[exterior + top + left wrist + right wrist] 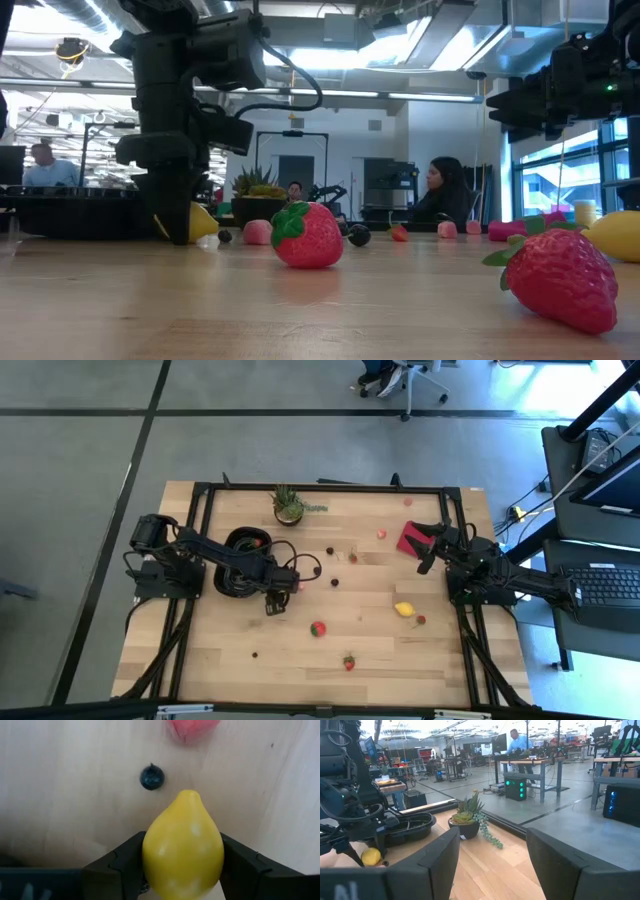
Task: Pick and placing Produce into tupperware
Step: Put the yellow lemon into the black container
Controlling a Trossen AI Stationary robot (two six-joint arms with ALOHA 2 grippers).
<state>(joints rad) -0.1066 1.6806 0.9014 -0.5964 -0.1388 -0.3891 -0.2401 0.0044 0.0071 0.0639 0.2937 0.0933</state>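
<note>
My left gripper [277, 603] stands just right of the black tupperware [228, 582], pointing down and shut on a yellow lemon [182, 845]. The same lemon [203, 222] shows low beside the fingers in the low view. A dark berry [152, 776] and a pink piece [192, 727] lie on the wood just beyond it. More produce lies scattered on the table: a second lemon [404, 609], two strawberries [318, 628] [348, 661] and small berries [330, 550]. My right gripper [428, 550] waits at the right side, level and open, with nothing between its fingers. My left gripper pinches the lemon's two opposite sides [150, 855] at its widest part between the two fingers [125, 862]. The fingers come from above, pointing steeply down. The lemon's pointed tip [187, 794] sticks out past them. It sits at table height; whether it is lifted I cannot tell.
A small potted plant [290, 505] stands at the far edge and a flat red square [410, 538] lies by the right gripper. A small red piece [258, 543] lies in the tupperware. Bare wood spreads over the near left part of the table.
</note>
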